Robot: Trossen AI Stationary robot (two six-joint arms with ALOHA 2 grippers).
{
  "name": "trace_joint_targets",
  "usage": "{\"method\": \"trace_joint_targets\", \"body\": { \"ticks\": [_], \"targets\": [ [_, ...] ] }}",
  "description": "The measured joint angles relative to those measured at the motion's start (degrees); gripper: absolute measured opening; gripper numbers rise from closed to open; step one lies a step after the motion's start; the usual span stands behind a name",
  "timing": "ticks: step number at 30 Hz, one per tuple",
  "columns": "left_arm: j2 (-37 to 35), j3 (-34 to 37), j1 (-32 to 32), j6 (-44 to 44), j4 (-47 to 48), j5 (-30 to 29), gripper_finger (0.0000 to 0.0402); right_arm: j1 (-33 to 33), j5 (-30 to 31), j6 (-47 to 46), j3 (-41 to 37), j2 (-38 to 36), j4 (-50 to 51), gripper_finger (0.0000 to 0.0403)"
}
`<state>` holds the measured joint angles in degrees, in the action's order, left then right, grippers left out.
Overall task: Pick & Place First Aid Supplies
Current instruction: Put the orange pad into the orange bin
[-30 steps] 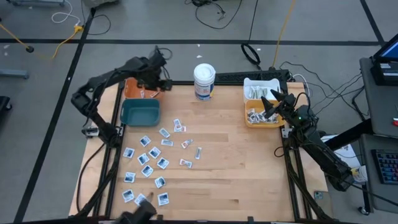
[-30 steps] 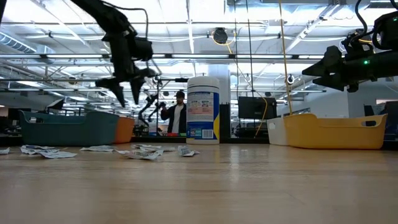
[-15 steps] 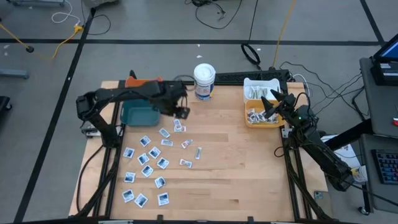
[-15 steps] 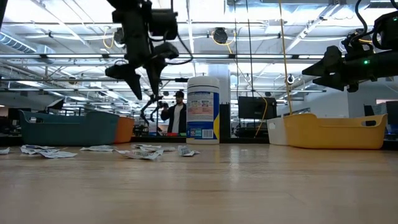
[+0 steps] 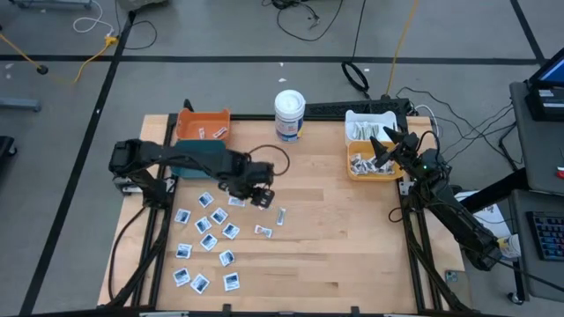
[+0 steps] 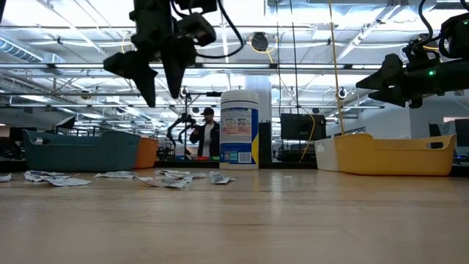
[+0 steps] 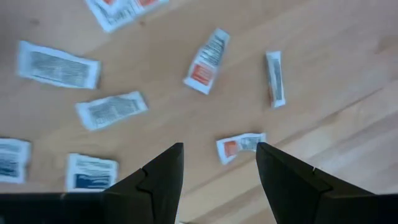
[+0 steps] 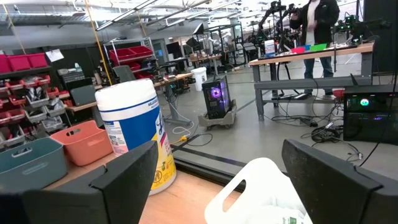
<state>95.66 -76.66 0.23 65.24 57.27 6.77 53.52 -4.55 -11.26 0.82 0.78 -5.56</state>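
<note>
A: Where's the left claw (image 5: 263, 195)?
B: Above the desk (image 5: 352, 246), over the edge of the scattered first aid supplies (image 5: 211, 231) — fingers (image 7: 155, 180) parted and pointing down, nothing between them. In its wrist view a small red-marked packet (image 7: 239, 147) lies on the wood just beyond the gap, with a second red-marked packet (image 7: 207, 62) and a narrow wrapped strip (image 7: 275, 78) farther off.

A: And the rest of the packets?
B: Spread flat across the left half of the desk, mostly white-and-blue squares, running from beside the teal bin (image 5: 196, 158) down toward the near edge. The orange bin (image 5: 203, 123) sits behind the teal one with a few packets in it.

A: The right claw (image 5: 385, 145)?
B: Waiting in the air over the yellow bin (image 5: 366, 172) — spread wide, empty. A white bin (image 5: 368, 119) stands just behind, and the white tub (image 5: 289, 114) stands at the back edge between the two groups of bins.
</note>
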Motion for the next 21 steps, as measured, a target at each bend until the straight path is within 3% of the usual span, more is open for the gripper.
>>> {"method": "trace_joint_targets", "body": {
  "ticks": [13, 21],
  "targets": [
    [9.8, -12.2, -1.9, -0.2, 0.0, 0.3, 0.0207, 0.0, 0.0, 0.0, 0.0, 0.0, 0.0, 0.0337],
    [14.0, -14.6, -2.8, 0.1, -0.6, -0.8, 0.0207, 0.0, 0.0, 0.0, 0.0, 0.0, 0.0, 0.0337]
  ]
}}
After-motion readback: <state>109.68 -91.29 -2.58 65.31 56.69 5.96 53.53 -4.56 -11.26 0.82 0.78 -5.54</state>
